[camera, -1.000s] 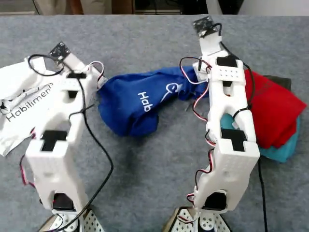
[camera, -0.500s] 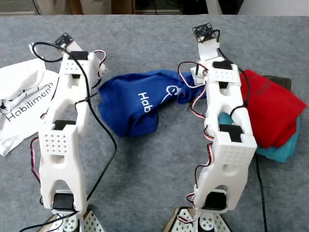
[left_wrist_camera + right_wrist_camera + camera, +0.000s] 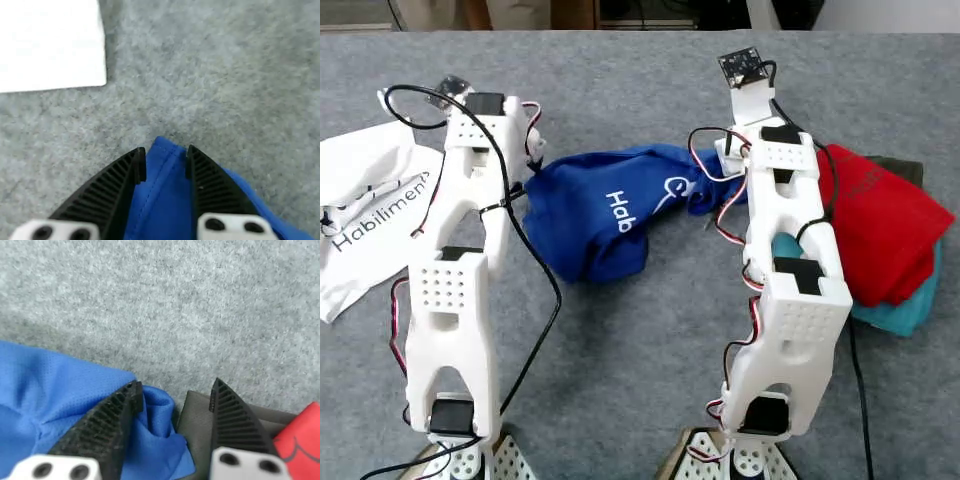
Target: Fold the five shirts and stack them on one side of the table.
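**A:** Count on the surface [image 3: 640, 380]: five shirts. The red shirt [image 3: 880, 225] lies on top of the teal shirt [image 3: 905, 310] at the right edge, with the dark shirt [image 3: 905, 168] showing from under them at the far side. Looks like a stack of three, loosely squared.

**B:** Agreed, edges not lined up. The white shirt [image 3: 370, 210] is at the far left, lying fairly flat with its print up. Whether it is folded, neither observer can tell.

**A:** The blue shirt [image 3: 600, 220] is bunched in the middle between the two arms, one end trailing toward the stack. Clearly unfolded.

**B:** Left pincer [image 3: 164, 157]: jaws parted a little, one on each side of a corner of the blue cloth. The hem runs up between them and the gap is not closed. Set to pinch, not pinching.

**A:** Right pincer [image 3: 175, 390]: jaws spread wide and holding nothing. One tip rests on a fold at the other end of the blue shirt, the other sits over the dark shirt's edge just beside it.

**B:** Risk there: on closing, it could catch the dark cloth along with the blue.

**A:** Noted. Judged progress: roughly three of five down. Blue is the one in hand, at the grasp stage. White comes after, then both go onto the right-hand stack.
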Motion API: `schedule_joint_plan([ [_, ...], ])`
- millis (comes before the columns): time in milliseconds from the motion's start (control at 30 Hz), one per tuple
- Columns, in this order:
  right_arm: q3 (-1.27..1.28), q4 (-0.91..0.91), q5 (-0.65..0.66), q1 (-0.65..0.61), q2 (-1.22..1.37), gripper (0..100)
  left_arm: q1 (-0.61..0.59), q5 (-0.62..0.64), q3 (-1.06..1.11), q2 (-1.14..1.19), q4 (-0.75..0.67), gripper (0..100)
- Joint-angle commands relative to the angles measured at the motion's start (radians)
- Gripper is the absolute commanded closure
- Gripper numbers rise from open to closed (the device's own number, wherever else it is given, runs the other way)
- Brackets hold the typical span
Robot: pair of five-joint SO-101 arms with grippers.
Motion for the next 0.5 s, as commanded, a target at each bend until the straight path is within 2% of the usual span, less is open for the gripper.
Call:
schedule_joint_plan([
  [0,-0.047,-0.011,-0.006,-0.013,-0.004,77.1,0.012,0.020,-0.083,0.008,0.006,85],
  [467,-0.047,-0.011,-0.006,-0.013,-0.004,77.1,0.018,0.041,-0.146,0.117,0.014,86],
])
